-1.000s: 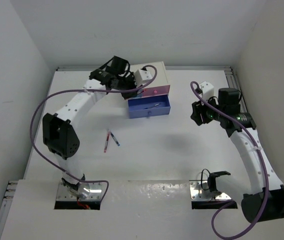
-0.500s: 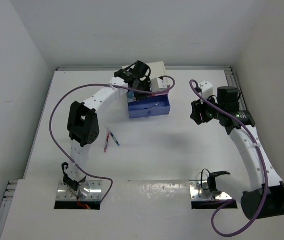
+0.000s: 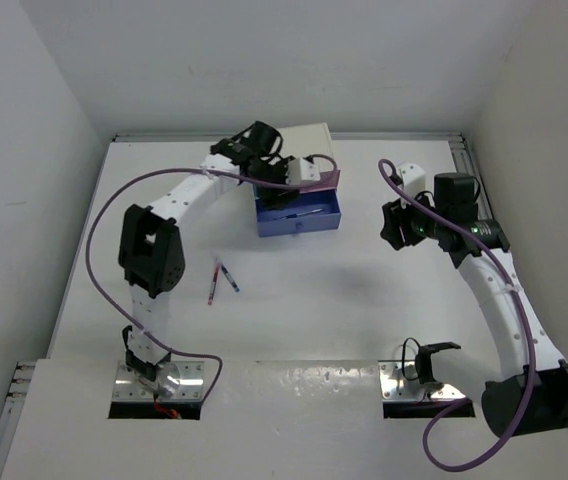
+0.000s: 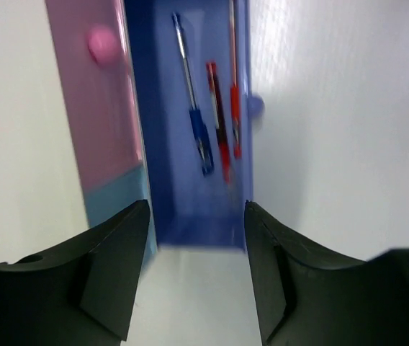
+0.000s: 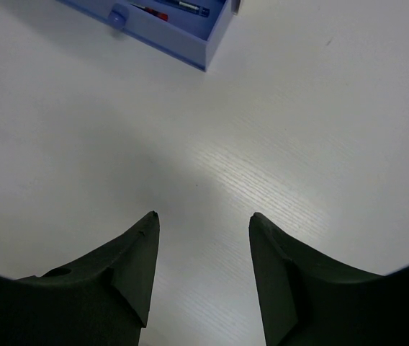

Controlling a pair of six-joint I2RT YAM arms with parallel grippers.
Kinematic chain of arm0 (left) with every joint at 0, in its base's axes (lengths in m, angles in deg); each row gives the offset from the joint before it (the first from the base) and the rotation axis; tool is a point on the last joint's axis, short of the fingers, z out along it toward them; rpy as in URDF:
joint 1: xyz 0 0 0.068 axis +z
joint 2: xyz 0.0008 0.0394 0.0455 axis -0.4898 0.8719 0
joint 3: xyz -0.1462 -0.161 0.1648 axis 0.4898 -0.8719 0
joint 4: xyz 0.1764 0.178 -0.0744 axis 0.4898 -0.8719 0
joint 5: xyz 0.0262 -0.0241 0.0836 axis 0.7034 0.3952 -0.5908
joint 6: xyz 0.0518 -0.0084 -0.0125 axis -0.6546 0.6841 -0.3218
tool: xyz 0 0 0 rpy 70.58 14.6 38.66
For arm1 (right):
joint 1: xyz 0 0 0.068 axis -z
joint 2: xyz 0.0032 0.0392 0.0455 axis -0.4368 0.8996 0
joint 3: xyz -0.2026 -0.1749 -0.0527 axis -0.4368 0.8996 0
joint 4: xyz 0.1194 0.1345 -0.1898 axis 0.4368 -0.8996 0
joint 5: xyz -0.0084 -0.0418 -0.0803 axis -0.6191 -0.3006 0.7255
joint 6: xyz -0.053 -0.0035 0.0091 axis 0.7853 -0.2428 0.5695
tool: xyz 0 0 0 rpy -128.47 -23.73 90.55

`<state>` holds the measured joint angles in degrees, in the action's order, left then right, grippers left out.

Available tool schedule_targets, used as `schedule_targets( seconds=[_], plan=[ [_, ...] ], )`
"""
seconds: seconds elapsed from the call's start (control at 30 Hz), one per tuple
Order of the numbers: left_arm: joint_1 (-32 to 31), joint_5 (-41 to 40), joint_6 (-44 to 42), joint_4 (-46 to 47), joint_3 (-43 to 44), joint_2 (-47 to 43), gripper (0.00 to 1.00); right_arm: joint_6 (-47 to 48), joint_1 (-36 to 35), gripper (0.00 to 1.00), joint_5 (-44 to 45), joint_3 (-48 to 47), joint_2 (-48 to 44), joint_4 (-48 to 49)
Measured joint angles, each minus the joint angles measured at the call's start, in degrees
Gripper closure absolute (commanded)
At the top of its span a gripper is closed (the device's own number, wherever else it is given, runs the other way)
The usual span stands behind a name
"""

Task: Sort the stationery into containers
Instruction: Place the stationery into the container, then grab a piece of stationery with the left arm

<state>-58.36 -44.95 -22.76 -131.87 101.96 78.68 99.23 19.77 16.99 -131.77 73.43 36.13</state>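
Observation:
The white cabinet (image 3: 302,140) stands at the back of the table. Its wide periwinkle drawer (image 3: 299,222) is pulled open, and in the left wrist view (image 4: 138,115) it holds a blue pen (image 4: 194,108) and two red pens (image 4: 222,115). The pink drawer front (image 4: 82,108) with its knob and the light-blue drawer front (image 4: 111,202) are shut. My left gripper (image 3: 272,183) is open and empty over the drawer's left end (image 4: 196,207). Two thin pens (image 3: 221,281) lie on the table. My right gripper (image 3: 394,226) is open and empty above bare table (image 5: 204,216).
The table (image 3: 324,300) is white, with walls on the left, back and right. The left arm's purple cable loops over the left side. In the right wrist view the drawer's corner (image 5: 183,43) shows at the top edge.
My left arm swung right from the cabinet's left side to over the open drawer, then came down a little. The right arm has barely moved.

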Motion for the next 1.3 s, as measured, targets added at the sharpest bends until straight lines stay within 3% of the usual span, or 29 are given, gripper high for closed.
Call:
schedule_targets(
  seconds=[0.13,0.23,0.4,0.5,0.6,0.83,1.07,1.3],
  plan=[
    [7.1,5.6,-12.9,-3.8,-14.2,-13.7,0.40,0.0,0.0,0.47,0.0,0.1,-1.2,0.0],
    [11.7,6.5,-24.4,-10.1,-18.4,-23.0,0.41,0.0,0.0,0.47,0.0,0.7,-2.6,0.1],
    [13.5,9.4,-41.9,-19.1,-22.3,-30.5,0.40,0.9,0.0,0.47,0.1,1.4,-2.8,0.1],
    [15.8,7.9,-53.4,-22.5,-32.1,-34.6,0.41,1.6,0.0,0.47,0.3,1.9,-2.8,0.0],
    [17.2,5.6,-59.5,-25.2,-40.0,-37.9,0.43,2.1,0.0,0.47,0.5,2.3,-2.8,-0.1],
    [17.5,2.7,-65.0,-26.9,-47.1,-44.5,0.45,2.2,0.0,0.47,0.5,2.6,-2.7,0.0],
    [18.5,0.7,-66.3,-26.7,-52.1,-45.3,0.45,2.2,0.0,0.47,0.5,2.6,-1.9,0.0],
    [18.5,2.1,-66.6,-20.8,-59.7,-47.2,0.46,2.1,0.0,0.47,0.5,2.6,-0.9,0.0]
  ],
)
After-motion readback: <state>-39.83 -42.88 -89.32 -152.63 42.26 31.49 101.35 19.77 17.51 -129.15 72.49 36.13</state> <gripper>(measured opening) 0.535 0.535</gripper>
